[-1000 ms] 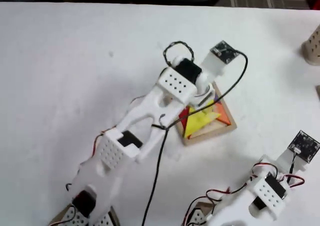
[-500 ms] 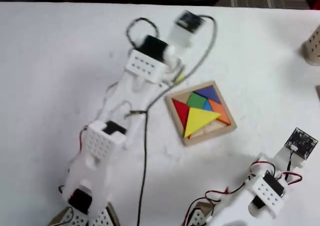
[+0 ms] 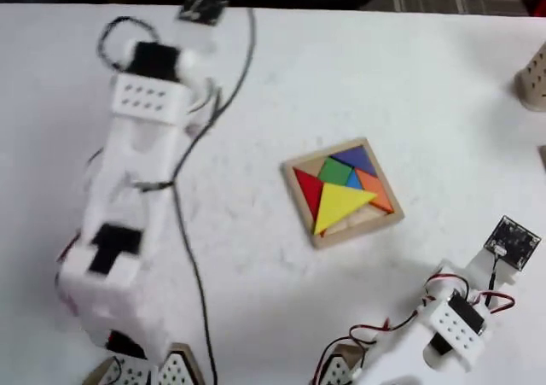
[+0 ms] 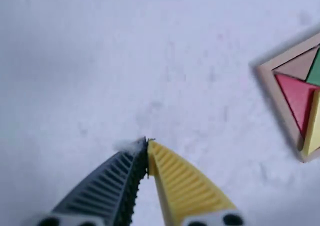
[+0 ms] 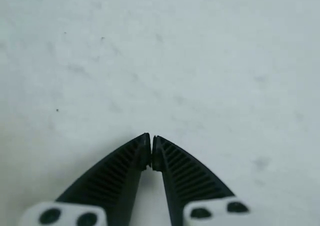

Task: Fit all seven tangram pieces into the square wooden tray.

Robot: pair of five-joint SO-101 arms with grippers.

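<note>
Square wooden tray point(image 3: 360, 229) on the white surface point(image 3: 426, 86), right of centre in the high view. Being square, it has no long axis. It lies flat and turned, its sides oblique to the surface's edges and one corner toward the far edge. Inside it lie a blue triangle point(image 3: 357, 158) at the far corner, a green piece point(image 3: 334, 172) beside it, an orange piece point(image 3: 374, 189) on the right side, a red triangle point(image 3: 308, 189) against the left rim and a large yellow triangle point(image 3: 339, 204) whose sharp tip points to the right. Pale wood-coloured patches show along the near side and at the left corner, and it cannot be told whether these are pieces or bare tray floor. The high view gives the tray whole, with the left arm point(image 3: 141, 146) standing well apart to its left and the right arm point(image 3: 452, 329) near the front edge to its right. The left wrist view takes in two corners of the tray point(image 4: 282, 105), with the red triangle point(image 4: 296, 98) and an edge of the yellow one. In that view the left tool point(image 4: 147, 153), one finger grey and one yellow, has its tips pressed together with nothing between them, over bare surface well clear of the tray. In the right wrist view the right tool point(image 5: 151, 153), both fingers black, is closed to a hairline gap and holds nothing, over bare surface.
</note>
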